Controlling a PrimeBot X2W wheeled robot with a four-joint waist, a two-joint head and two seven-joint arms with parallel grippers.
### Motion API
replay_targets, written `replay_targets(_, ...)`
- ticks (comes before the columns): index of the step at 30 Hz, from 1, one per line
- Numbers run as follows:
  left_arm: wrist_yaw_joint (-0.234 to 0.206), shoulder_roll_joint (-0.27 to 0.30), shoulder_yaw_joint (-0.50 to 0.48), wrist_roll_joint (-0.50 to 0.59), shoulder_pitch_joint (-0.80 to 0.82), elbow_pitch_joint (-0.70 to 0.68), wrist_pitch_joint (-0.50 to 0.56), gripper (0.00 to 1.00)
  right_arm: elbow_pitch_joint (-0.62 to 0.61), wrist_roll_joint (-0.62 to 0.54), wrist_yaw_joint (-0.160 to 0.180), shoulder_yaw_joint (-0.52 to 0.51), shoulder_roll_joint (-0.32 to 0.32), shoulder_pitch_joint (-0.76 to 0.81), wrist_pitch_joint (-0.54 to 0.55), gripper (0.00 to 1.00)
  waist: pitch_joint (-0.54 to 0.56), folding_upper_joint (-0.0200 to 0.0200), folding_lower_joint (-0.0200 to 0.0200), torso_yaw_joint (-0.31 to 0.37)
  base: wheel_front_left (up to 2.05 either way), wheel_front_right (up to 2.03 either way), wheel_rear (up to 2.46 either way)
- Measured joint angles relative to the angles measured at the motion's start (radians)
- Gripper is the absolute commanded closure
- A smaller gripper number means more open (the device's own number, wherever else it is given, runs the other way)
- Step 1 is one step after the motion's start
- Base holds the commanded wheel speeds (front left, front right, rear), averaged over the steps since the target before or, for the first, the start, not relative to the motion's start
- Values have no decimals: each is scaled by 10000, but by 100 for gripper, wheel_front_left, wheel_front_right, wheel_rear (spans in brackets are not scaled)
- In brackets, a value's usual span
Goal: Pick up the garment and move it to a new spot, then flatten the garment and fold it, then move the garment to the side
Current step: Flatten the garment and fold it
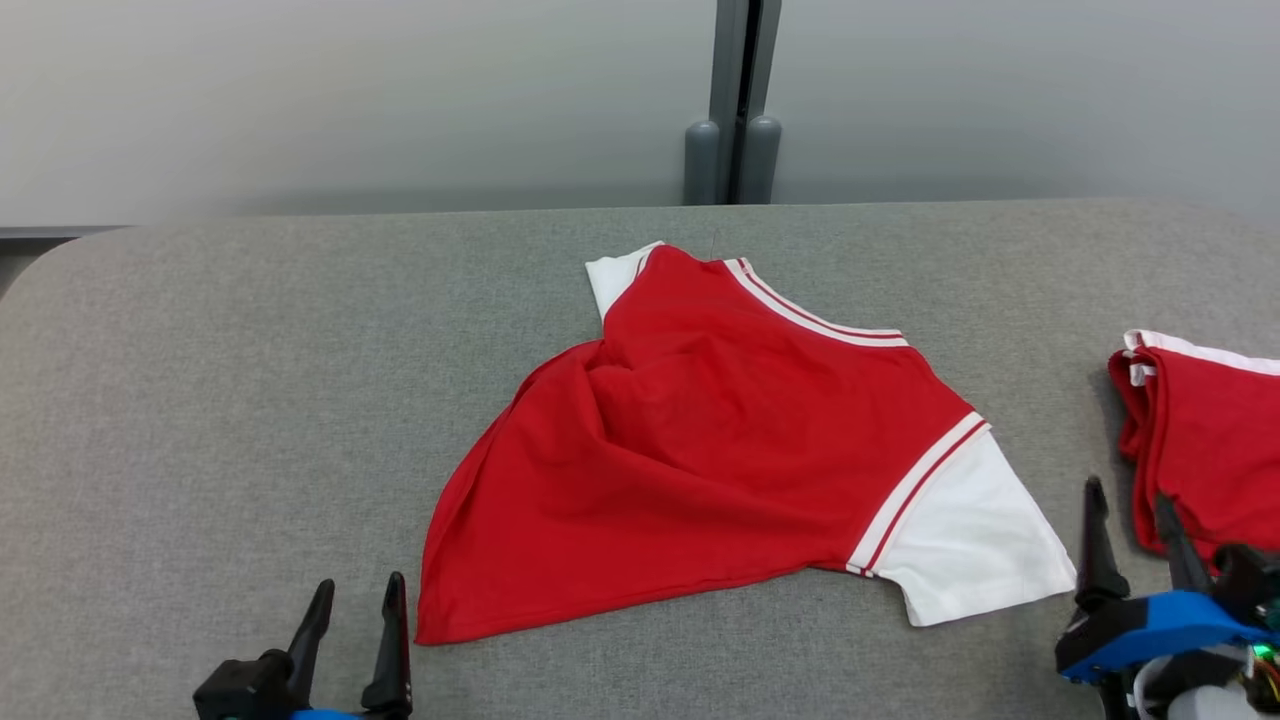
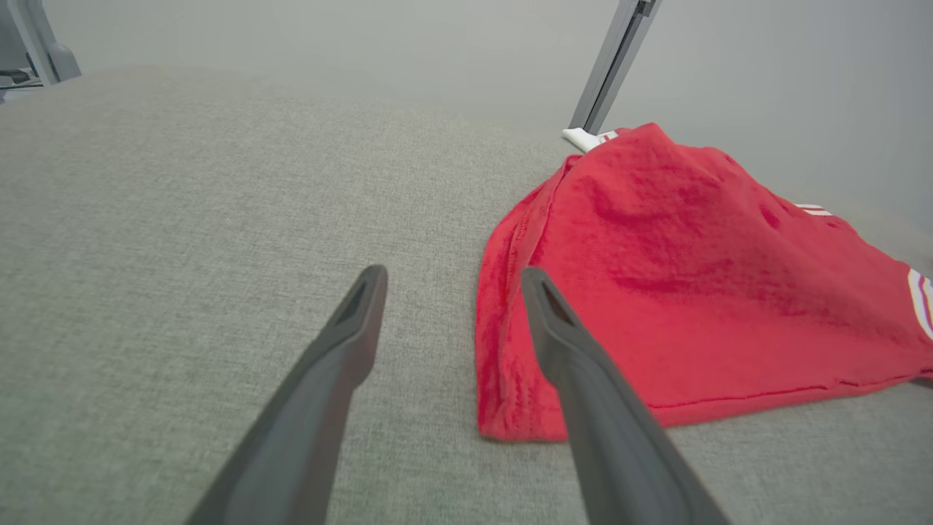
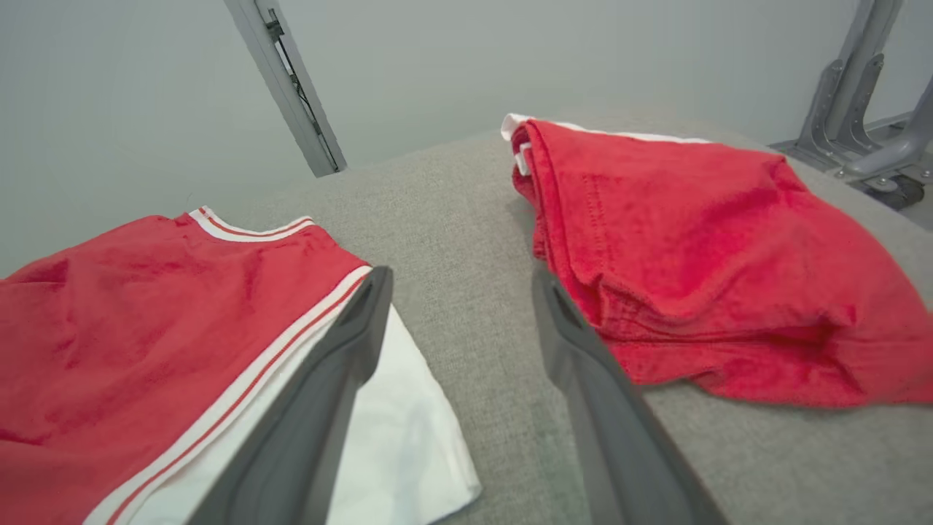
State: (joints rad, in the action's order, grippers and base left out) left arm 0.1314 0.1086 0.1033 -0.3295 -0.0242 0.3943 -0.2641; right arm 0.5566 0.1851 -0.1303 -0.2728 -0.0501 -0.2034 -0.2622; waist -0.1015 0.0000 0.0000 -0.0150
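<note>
Open, empty left gripper (image 1: 361, 582) sits beside the red T-shirt's (image 1: 700, 450) near hem corner; right gripper (image 1: 1128, 490), likewise open and empty, beside its white sleeve (image 1: 970, 545).

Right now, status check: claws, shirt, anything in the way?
Left claw open, empty. Right claw open, empty. Red shirt rumpled, unfolded, between them. Second red garment bunched close beside right claw.

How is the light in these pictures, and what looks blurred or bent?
Head view: soft, even light, no glare; the red T-shirt is sharp. Left wrist view: the left gripper looms large; the table turns hazy at its far edge. Right wrist view: the grey post slants, likely from the tilted wide lens.
</note>
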Motion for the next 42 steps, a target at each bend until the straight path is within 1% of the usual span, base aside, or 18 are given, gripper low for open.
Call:
replay_targets(1, 0, -19, -121, 71, 1, -17, -2, 0, -424, -385, -2, 176, 2, 94, -2, 0, 28, 0, 0, 29, 0, 0, 0)
replay_targets(2, 0, -19, -121, 71, 1, -17, -2, 0, -424, -385, -2, 176, 2, 94, -2, 0, 28, 0, 0, 29, 0, 0, 0)
replay_targets(4, 0, -52, -334, 219, 2, -54, -2, 0, -1340, -1141, -2, 732, -2, 263, -4, 0, 111, 0, 0, 77, 0, 0, 0)
replay_targets(6, 0, -100, -502, 410, 0, -107, -2, 0, -2008, -1549, -2, 1256, 17, 464, -4, 0, 217, 0, 0, 118, 0, 0, 0)
replay_targets(9, 0, -151, -654, 715, -19, -174, -2, 0, -2470, -1883, -2, 1829, 19, 832, -4, 0, 427, 0, 0, 149, 0, 0, 0)
replay_targets(13, 0, -242, -746, 1057, -170, -151, -2, 0, -2330, -1979, -2, 2140, 17, 1240, -4, 0, 755, -1, -2, 139, 0, 0, 0)
replay_targets(18, -2, -349, -895, 1336, -389, -4, -2, 0, -1678, -2006, -2, 2424, 19, 1555, -4, 0, 1062, 0, -1, 194, 0, 0, 0)
replay_targets(22, 0, -424, -882, 1505, -568, 207, 0, 0, -1323, -1987, -2, 2504, 13, 1760, -2, 0, 1282, -1, -2, 283, 0, 0, 0)
replay_targets(27, 0, -464, -826, 1530, -582, 401, -2, 0, -1267, -1969, -2, 2487, 15, 1765, -2, 0, 1352, -1, -2, 386, 0, 0, 0)
replay_targets(34, 0, -460, 25, 1104, -550, 1003, -2, 0, -1277, -1847, -2, 2510, 15, 1721, -2, 0, 1008, 0, 0, 488, 0, 0, 0)
replay_targets(39, 0, -261, 274, 610, -340, 1513, -2, 0, -1325, -1693, -2, 2669, 17, 1686, -2, 0, 663, 0, 0, 672, 0, 0, 0)
replay_targets(42, 0, -167, 284, 443, -236, 1526, -2, 0, -1427, -1678, -2, 2656, 13, 1637, -2, 0, 434, 1, 0, 790, 0, 0, 0)
